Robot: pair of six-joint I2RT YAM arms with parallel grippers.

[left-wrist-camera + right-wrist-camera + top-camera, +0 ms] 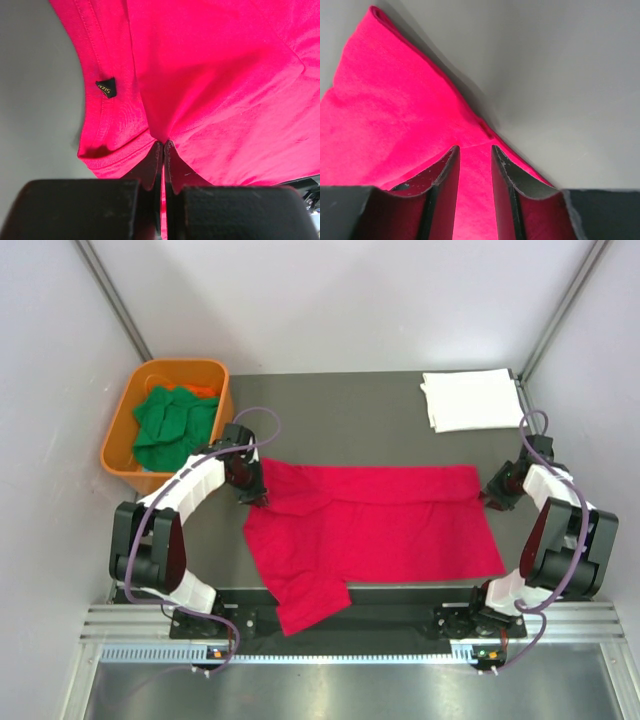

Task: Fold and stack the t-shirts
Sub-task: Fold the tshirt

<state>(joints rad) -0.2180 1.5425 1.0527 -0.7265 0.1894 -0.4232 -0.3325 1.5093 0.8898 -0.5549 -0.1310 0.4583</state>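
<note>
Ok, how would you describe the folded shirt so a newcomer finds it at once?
Look at the dark table, at its far right corner. The white t-shirt lies there, folded into a flat rectangle. Unlike the red t-shirt spread in the middle and the green t-shirts crumpled in the orange tub, it is white and neat.

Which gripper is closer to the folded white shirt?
Right. The right gripper is at a corner of the red shirt, close in front of the white shirt; the left gripper is across the table, beside the orange tub.
</note>
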